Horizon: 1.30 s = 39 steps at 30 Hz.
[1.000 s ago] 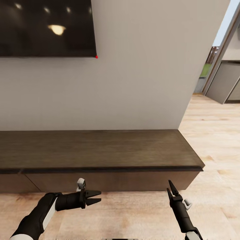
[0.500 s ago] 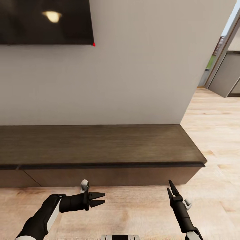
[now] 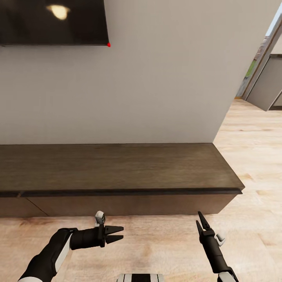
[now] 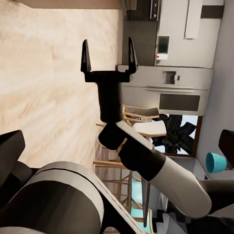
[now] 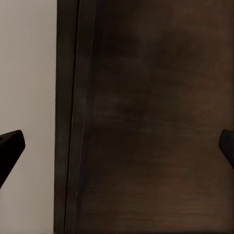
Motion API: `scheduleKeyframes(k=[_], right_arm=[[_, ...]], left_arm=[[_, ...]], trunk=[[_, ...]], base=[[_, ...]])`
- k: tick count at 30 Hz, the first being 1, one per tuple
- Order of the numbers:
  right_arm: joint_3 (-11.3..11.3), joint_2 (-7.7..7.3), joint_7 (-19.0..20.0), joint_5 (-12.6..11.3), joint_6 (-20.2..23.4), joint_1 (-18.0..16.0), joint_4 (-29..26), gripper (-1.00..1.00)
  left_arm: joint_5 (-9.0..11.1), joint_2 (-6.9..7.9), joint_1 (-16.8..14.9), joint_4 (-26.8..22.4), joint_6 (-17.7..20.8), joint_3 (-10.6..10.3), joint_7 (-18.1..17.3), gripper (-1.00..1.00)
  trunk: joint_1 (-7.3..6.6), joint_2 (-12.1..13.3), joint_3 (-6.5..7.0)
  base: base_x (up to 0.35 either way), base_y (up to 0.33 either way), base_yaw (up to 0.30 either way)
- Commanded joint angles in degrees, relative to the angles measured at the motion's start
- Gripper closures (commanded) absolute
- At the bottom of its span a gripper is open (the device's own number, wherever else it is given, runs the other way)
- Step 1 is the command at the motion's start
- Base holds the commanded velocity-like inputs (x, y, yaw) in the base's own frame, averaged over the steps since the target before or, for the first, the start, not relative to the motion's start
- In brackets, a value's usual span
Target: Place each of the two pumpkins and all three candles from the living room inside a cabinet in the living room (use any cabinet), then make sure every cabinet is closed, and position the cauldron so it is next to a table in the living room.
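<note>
Up at the upper left of the head view hangs a dark screen on the pale wall. Below it, the cabinet runs across the middle of the frame, its top bare and its drawer fronts flush, so it looks closed. At lower left, the left gripper hovers over the wood floor just in front of the cabinet, its jaws wide open and empty. At lower right, the right gripper points toward the cabinet front; the left wrist view shows its fingers spread wide, holding nothing. How many pumpkins and candles are already stowed cannot be judged from here, nor where the cauldron stands.
</note>
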Motion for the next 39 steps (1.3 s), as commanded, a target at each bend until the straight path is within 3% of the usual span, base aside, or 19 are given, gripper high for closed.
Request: scheduleKeyframes(k=[1,21,39], right_arm=[[0.1,-0.01,0.2,-0.5,0.3,0.0,0.0,-1.00],[0.1,-0.01,0.5,-0.5,0.5,0.0,0.0,-1.00],[0.2,-0.01,0.5,-0.5,0.5,0.0,-0.1,-1.00]], left_arm=[[0.1,0.02,0.0,0.0,0.6,0.0,-0.2,-1.00],[0.8,-0.40,-0.1,-0.8,0.6,0.8,-0.7,-1.00],[0.8,-0.85,-0.1,-0.7,0.6,0.8,-0.6,-1.00]], trunk=[[-0.01,0.0,-0.04],[-0.01,0.0,-0.04],[-0.01,0.0,-0.04]], base=[[0.000,0.000,0.000],[0.038,0.006,0.000],[0.150,0.040,0.000]])
